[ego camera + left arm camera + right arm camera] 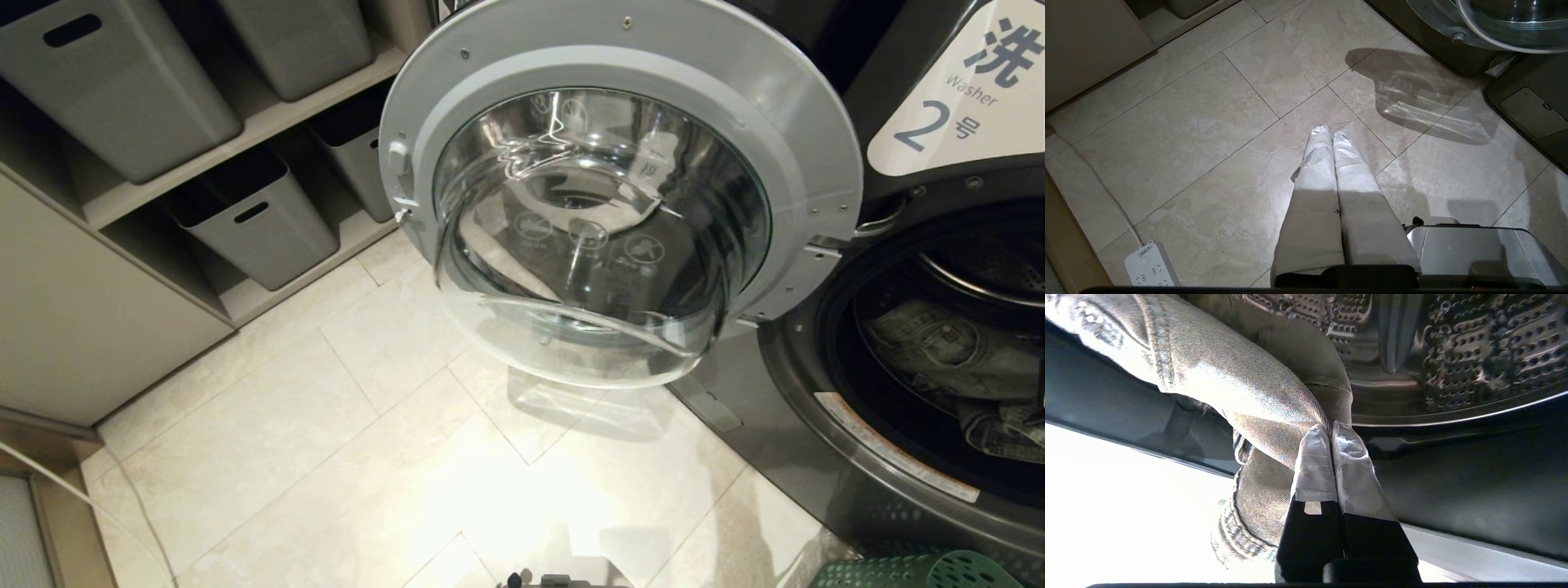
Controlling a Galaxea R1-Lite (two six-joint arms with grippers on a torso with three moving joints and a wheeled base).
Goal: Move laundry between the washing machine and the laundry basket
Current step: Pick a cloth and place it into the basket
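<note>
The washing machine (pixel 804 425) marked 2 stands at the right with its round glass door (pixel 620 204) swung wide open. Grey laundry (pixel 939 351) lies in the drum. In the right wrist view my right gripper (pixel 1331 426) is at the drum's mouth, shut on a fold of the grey woven laundry (pixel 1229 375), which stretches from the fingertips towards the drum (pixel 1474 347) and also hangs below them. The green laundry basket (pixel 914 570) shows only its rim, on the floor in front of the machine. My left gripper (pixel 1329 131) hangs shut and empty over the floor tiles.
Grey bins (pixel 253 220) sit on shelves to the left. The open door juts out over the floor in the middle. A white power strip (pixel 1149 265) with its cable lies on the tiles, and my silver base (pixel 1474 253) is beside the left gripper.
</note>
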